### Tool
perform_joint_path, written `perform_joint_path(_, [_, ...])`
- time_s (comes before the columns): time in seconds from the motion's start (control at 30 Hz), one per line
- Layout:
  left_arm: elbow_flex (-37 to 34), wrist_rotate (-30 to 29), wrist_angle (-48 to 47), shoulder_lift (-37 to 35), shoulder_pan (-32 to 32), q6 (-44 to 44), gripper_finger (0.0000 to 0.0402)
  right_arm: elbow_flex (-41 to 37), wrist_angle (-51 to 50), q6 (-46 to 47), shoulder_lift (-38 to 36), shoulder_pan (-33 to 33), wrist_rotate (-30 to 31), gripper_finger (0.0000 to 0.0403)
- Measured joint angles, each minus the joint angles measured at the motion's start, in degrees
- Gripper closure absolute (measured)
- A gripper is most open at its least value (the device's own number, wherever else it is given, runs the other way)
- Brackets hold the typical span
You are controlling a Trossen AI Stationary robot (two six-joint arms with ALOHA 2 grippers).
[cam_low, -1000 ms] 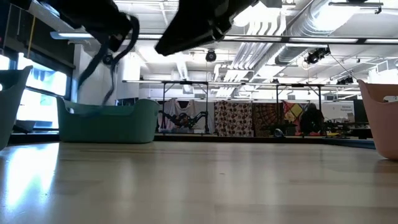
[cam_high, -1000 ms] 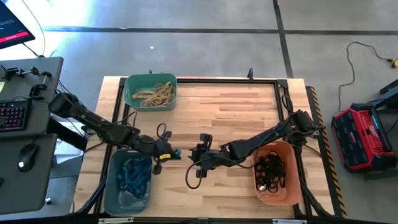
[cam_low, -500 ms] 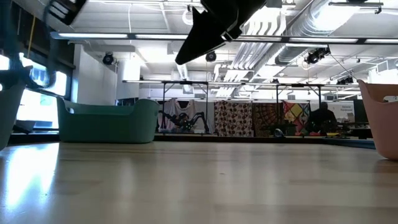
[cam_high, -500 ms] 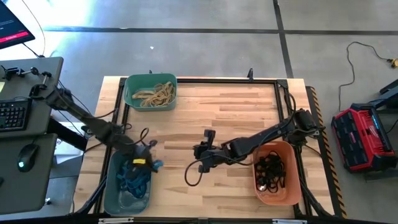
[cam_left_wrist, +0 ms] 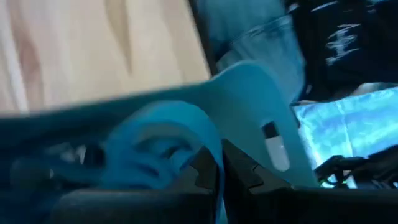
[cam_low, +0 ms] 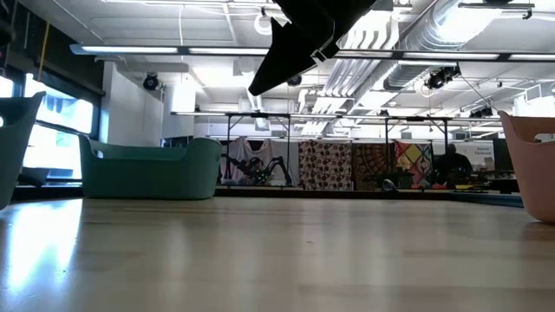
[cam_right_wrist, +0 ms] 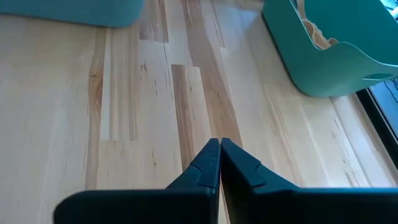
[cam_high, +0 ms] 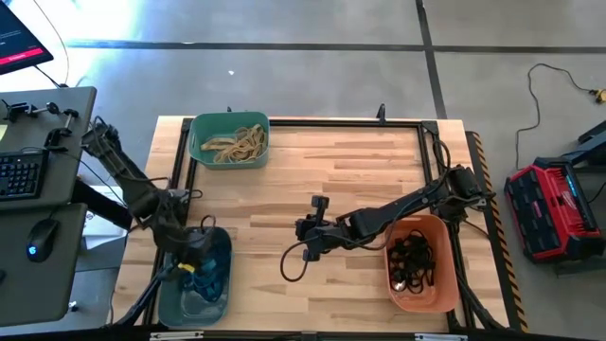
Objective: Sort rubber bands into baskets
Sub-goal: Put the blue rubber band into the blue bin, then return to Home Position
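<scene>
- Over the grey-blue basket (cam_high: 194, 279) at your near-left corner of the worktop (cam_high: 322, 170), the left gripper (cam_high: 192, 265) hangs with its fingers pressed together; its wrist view shows a blue rubber band (cam_left_wrist: 155, 146) against them, probably pinched, though the blur keeps you from being sure.
- Most of that basket's blue rubber bands (cam_high: 210, 275) are hidden under the arm.
- Above bare wood mid-worktop, the right gripper (cam_high: 308, 227) has its fingers (cam_right_wrist: 208, 165) closed on nothing you can see.
- Look to the teal-green basket (cam_high: 229, 140) at the far left for the tan rubber bands (cam_high: 235, 142).
- Beside the right arm, the orange basket (cam_high: 419, 263) holds the black rubber bands (cam_high: 412, 258).
- From the low view, only a dark arm silhouette (cam_low: 303, 35) shows, cut off at the top.
</scene>
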Motion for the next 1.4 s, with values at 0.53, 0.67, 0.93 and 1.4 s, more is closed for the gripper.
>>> perform_joint_path(0.53, [-0.02,-6.46,-6.07,12.88,-4.67,-5.49,0.0401,0.00,-1.71,0.09,0.00,-0.41,0.00,0.0403])
perform_joint_path(0.67, [-0.04,-4.60,-4.24,16.43,-4.84,-7.14,0.0399,0.00,-2.01,0.01,0.00,-0.76,-0.49,0.0403])
perform_joint_path(0.93, [-0.04,-2.02,4.50,17.84,-4.71,-9.43,0.0344,0.00,-2.47,-0.35,0.00,-0.81,-1.55,0.0403])
perform_joint_path(1.4, [1.01,-5.50,11.43,14.86,2.97,5.72,0.0263,-4.44,8.77,-7.65,0.02,-3.37,-11.44,0.0403])
